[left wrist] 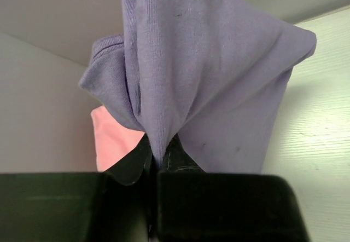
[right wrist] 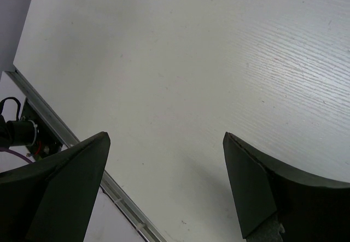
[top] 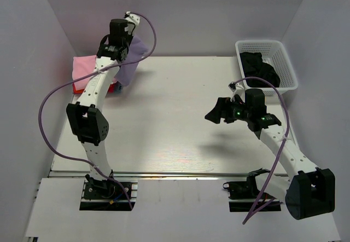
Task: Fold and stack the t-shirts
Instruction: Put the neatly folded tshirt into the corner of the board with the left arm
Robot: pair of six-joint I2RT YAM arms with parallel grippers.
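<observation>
The lavender t-shirt [left wrist: 208,78] hangs in a bunched fold at the far-left corner of the counter. The left gripper [left wrist: 158,154] has its jaws pinched together on a ridge of the cloth. From above, the shirt's lower part drapes across the pink t-shirt [top: 85,67], which lies on top of the stack, and a sliver of the red t-shirt [top: 113,87] shows beneath it.

The step in hand looks like laying the lavender shirt onto that stack. To do it well, I would lower the cloth until the loose edge settles flat on the pink one, then draw the wrist along the pile so the fabric unrolls rather than drops in a heap. The grip should come off only once the cloth rests squarely inside the stack's outline. Letting go too high would probably leave a crumpled mound that overhangs the left edge.

The right gripper [top: 216,113] hovers over bare table [top: 180,99] towards the right edge, its jaws wide apart and holding nothing. It could press a corner flat. The white basket [top: 262,44] at the far-right corner holds dark clothing [top: 260,67].
</observation>
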